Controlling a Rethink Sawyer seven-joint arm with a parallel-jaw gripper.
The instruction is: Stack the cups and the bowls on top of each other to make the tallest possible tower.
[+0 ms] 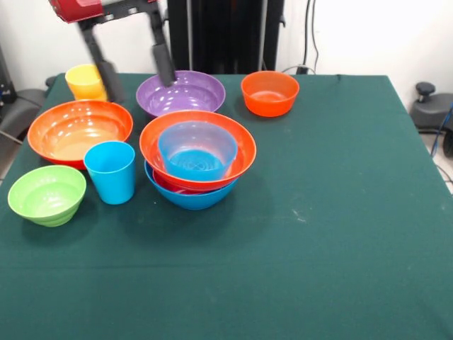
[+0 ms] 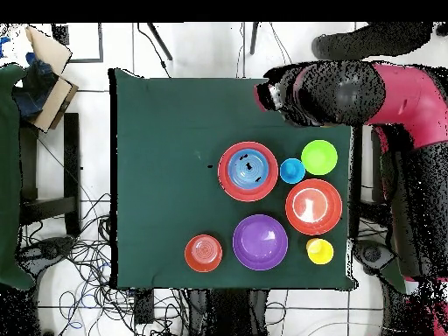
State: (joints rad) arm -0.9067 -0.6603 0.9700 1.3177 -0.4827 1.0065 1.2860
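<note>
The tower (image 1: pixel 197 159) stands mid-table: a large blue bowl (image 1: pixel 191 197) at the bottom, a magenta rim just above it, a large orange bowl (image 1: pixel 233 152), and a medium blue bowl (image 1: pixel 197 149) nested on top. From overhead the tower (image 2: pixel 248 171) has the blue cup (image 2: pixel 292 171) beside it. That blue cup (image 1: pixel 111 171) stands upright on the cloth, left of the tower. My gripper (image 1: pixel 139 81) hangs open and empty high over the front part of the table, a little left of the middle.
A large orange bowl (image 1: pixel 79 131) and a lime green bowl (image 1: pixel 47 195) sit on the left, and a small orange bowl (image 1: pixel 270 92) at the back. The green cloth (image 1: pixel 340 212) covers the table. Overhead, the red and black arm (image 2: pixel 350 87) reaches over the table's corner.
</note>
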